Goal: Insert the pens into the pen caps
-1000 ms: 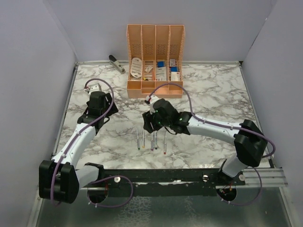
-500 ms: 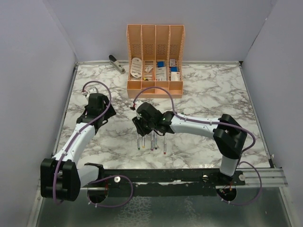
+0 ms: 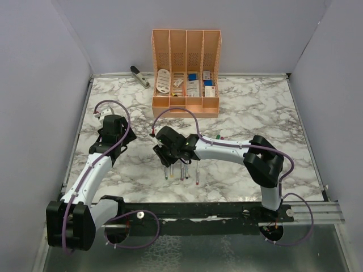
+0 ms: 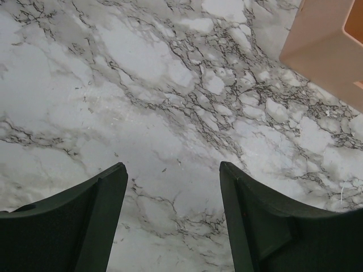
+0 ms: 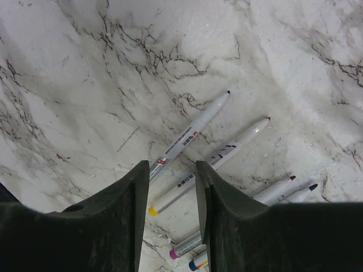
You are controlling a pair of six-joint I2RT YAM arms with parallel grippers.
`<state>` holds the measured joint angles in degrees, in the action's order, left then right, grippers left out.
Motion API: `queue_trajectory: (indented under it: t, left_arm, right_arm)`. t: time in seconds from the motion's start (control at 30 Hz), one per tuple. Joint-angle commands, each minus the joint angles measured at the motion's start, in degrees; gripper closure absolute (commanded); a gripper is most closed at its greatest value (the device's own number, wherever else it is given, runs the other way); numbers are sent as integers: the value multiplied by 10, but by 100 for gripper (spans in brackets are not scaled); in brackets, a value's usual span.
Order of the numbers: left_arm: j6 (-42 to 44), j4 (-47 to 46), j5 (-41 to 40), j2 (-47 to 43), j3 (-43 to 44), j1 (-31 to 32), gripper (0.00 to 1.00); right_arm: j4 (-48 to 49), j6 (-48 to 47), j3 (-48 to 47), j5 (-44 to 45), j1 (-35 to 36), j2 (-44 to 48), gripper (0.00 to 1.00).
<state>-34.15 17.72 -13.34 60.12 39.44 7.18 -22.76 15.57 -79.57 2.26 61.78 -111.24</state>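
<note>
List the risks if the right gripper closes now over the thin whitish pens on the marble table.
1. The right gripper straddles both the thin whitish-grey black-tipped pen and its yellow-ended neighbour. Closing could pinch both or knock one aside.
2. Both round pens lie flat on the smooth white marble tabletop, so one might roll or slip out of the grip.

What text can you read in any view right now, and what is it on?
No text is legible in any view.
Red and dark print on the upper pen: too blurred to read.
Dark print on the second pen: too blurred to read.
Labels on the boxes in the orange organizer: too small to read.
</note>
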Motion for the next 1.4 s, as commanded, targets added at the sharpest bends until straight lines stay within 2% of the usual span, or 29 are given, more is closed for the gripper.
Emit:
queue_trajectory:
  t: [0.0,1.23,1.37]
  left_arm:
    - [-9,4,-9,-4,-5,-3,32]
    - [5,8,-28,-12,-4,-3,32]
    - [4,9,-29,-14,-6,-3,32]
  right_arm:
    - [-11,-6,-19,3,4,-15,61]
    - [-29,7,-54,13,4,-92,61]
    - [-30,9,-56,13,4,-100,66]
